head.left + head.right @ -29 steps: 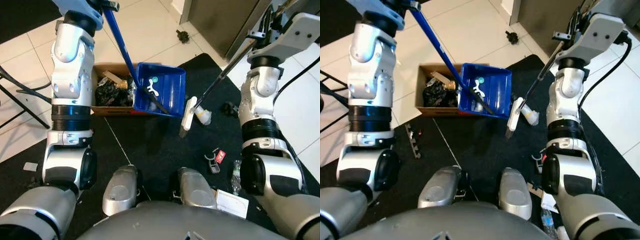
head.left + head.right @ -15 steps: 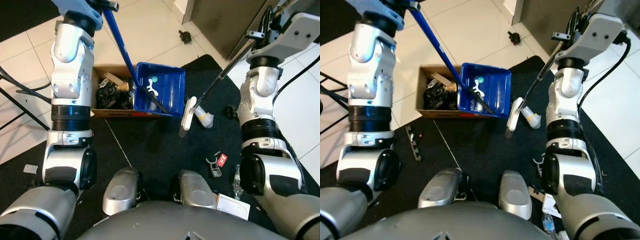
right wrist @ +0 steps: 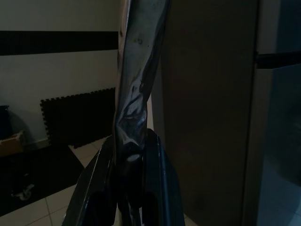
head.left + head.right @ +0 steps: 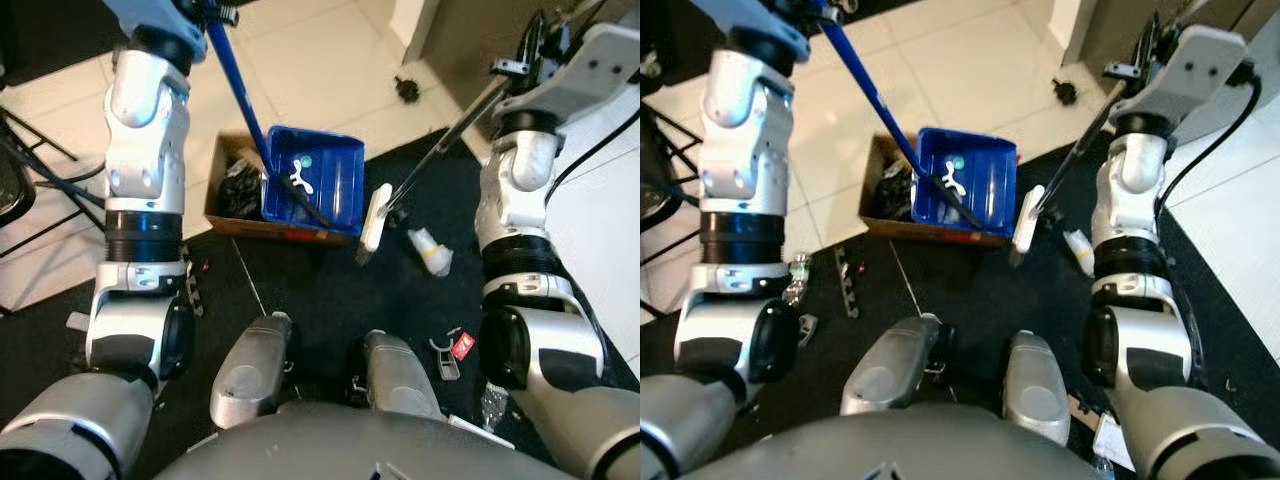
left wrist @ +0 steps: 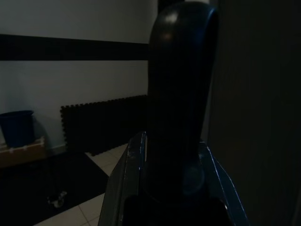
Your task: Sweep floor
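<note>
On black mat (image 4: 320,290), bottle (image 4: 428,250), cardboard box (image 4: 232,190)

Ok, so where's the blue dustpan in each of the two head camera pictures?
Left eye view: blue dustpan just above centre, right of the cardboard box.
Right eye view: dustpan just above centre, again right of the box.
Shared landmark: the cardboard box of rubbish touching the dustpan's left side.

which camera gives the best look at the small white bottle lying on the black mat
The left eye view: the small white bottle lies fully visible on the black mat, right of the broom head. In the right eye view the right arm partly hides it. The dark wrist views give no look at it.
</note>
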